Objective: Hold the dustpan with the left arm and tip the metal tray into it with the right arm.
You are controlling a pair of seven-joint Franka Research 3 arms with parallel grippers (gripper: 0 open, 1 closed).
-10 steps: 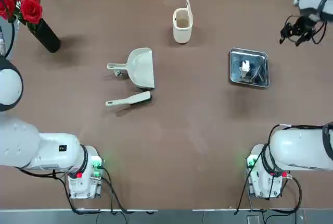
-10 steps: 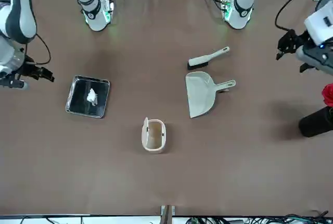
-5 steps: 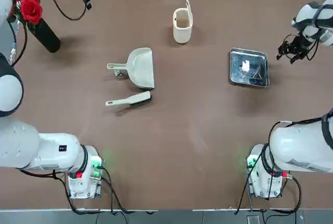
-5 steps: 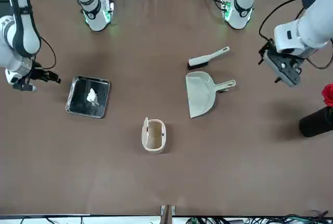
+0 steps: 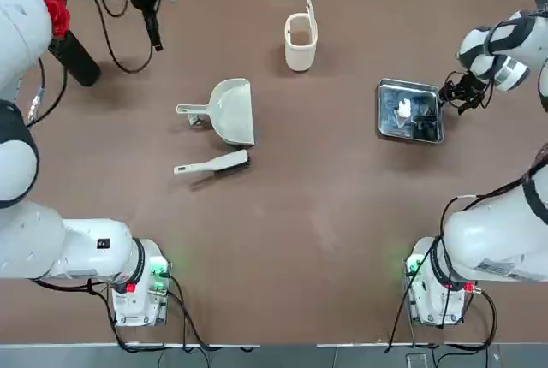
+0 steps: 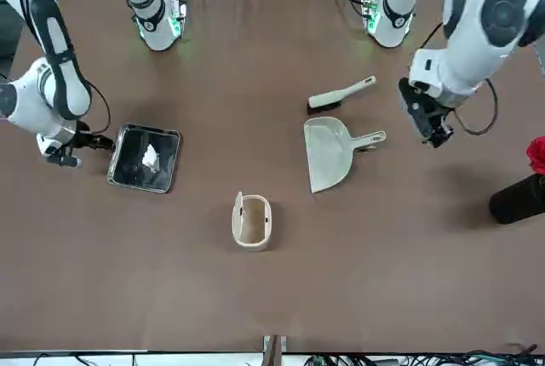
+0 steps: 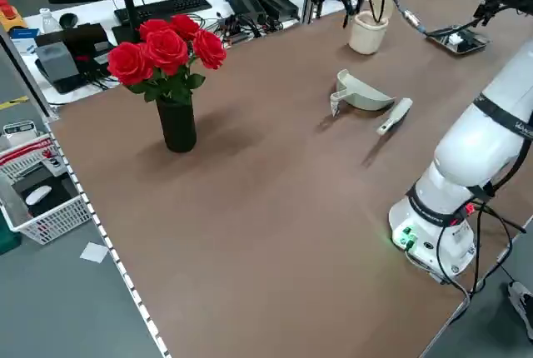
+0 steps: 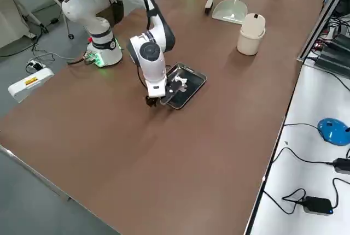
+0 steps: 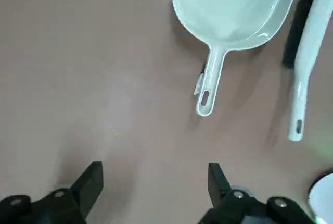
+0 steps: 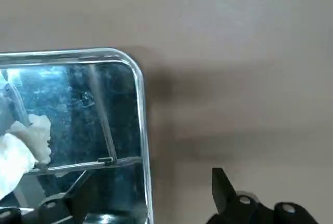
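Brown counter (image 5: 282, 248), seen from several sides, with a white robot arm reaching over each half. The left claw (image 9: 156, 169) hangs above the counter, its two fingers wide apart with nothing between them. Just to its right lies the dustpan (image 5: 231, 111), a pale scoop with its thin handle pointing toward that claw. The brush (image 5: 201, 167) lies beside the dustpan, on the side nearer the robot's bases. To the left claw's left, a black vase (image 5: 75, 58) of red roses (image 5: 53, 13) stands upright.

The right claw (image 10: 153, 177) is at the right-hand edge of the shiny metal tray (image 5: 424, 98), also spread wide. One finger is over the inside of the tray and the other is outside the rim; whether either touches it cannot be told. The tray lies flat on the counter, holding a crumpled white wad (image 6: 151, 159). Well apart from the right claw, to its left and farther from the bases, stands a cream bin (image 5: 300, 58), lid raised.
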